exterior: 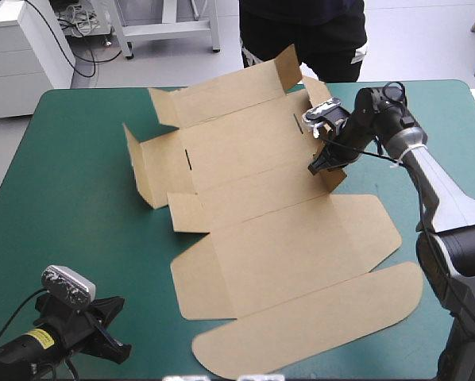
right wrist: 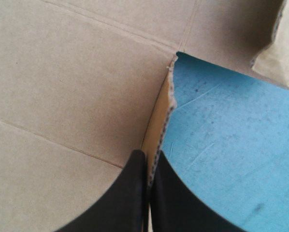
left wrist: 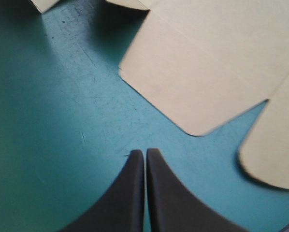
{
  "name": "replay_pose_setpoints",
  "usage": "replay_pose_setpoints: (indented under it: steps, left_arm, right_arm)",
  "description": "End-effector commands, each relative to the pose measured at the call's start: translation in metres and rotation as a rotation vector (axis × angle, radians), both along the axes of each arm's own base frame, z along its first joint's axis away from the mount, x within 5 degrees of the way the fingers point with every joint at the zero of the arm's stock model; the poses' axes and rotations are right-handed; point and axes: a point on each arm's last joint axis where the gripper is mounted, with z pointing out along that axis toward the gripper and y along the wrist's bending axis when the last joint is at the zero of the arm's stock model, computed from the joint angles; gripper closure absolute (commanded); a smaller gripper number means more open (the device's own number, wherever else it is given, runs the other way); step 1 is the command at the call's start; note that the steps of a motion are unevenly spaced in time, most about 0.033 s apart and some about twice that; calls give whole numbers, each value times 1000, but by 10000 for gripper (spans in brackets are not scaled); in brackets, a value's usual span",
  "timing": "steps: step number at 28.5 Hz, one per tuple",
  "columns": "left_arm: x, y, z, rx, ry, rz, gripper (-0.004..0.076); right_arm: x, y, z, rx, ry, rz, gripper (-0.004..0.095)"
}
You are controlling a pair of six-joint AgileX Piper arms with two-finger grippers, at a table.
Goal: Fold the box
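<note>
The brown box (exterior: pixel 253 198) lies as a cut sheet across the middle of the table. Its left side flaps and far flap stand raised, while the lid panels (exterior: pixel 317 317) lie flat toward the front. My right gripper (exterior: pixel 317 167) is at the box's right side flap, shut on the raised board edge (right wrist: pixel 160 126), which runs between its fingers. Over the bare teal-green cover at the front left corner, my left gripper (exterior: pixel 114 321) is shut and holds nothing. The rounded lid flaps (left wrist: pixel 207 63) lie ahead of it, apart from its fingertips (left wrist: pixel 145 153).
Teal-green cover (exterior: pixel 63 198) shows to the left of the box and in a strip along the table's right edge (exterior: pixel 460 159). The front lid flap reaches almost to the table's front edge.
</note>
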Motion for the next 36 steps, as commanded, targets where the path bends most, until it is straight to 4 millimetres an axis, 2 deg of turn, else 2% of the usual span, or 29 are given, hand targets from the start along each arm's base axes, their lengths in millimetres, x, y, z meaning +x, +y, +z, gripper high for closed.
replay_pose_setpoints:
  steps: [1,4,8,17,20,27,36]
  left_arm:
    - [4,-1,11,-43,-58,15,731]
    - [4,-1,11,-43,-58,15,731]
    - [4,-1,11,-43,-58,15,731]
    - [4,-1,11,-43,-58,15,731]
    - [4,-1,11,-43,-58,15,731]
    - [4,-1,11,-43,-58,15,731]
    - [4,-1,11,-48,-55,20,731]
  right_arm:
    - [-9,12,28,-84,-123,149,928]
    - [-10,26,24,-142,-145,233,928]
    - [-16,61,21,-196,-216,430,928]
    - [-30,125,30,-194,-449,669,930]
    - [-35,141,31,-174,-498,702,930]
    - [-44,168,17,-140,-486,790,930]
    - [-57,196,18,-65,-577,932,930]
